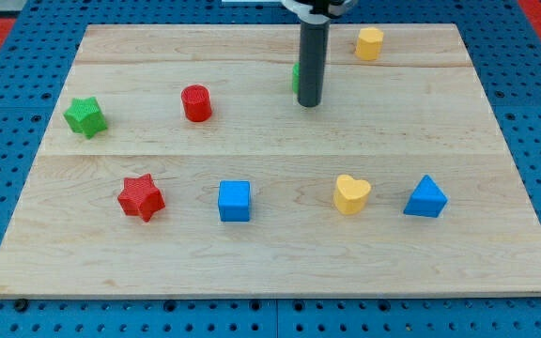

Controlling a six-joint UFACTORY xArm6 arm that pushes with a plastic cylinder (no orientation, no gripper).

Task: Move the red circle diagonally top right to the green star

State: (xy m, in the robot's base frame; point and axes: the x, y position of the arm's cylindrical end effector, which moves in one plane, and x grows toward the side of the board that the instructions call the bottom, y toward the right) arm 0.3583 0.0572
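Camera view: my tip (pixel 309 103) rests on the bench (pixel 270 272), right of the red circle (pixel 196 102); no gripper, nothing held.

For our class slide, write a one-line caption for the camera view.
My tip rests right of the red circle, hiding a green block; the green star sits far left.

We see the red circle (pixel 196 102) at three o'clock of the green star (pixel 85 116), our tip (pixel 309 103) farther at three.
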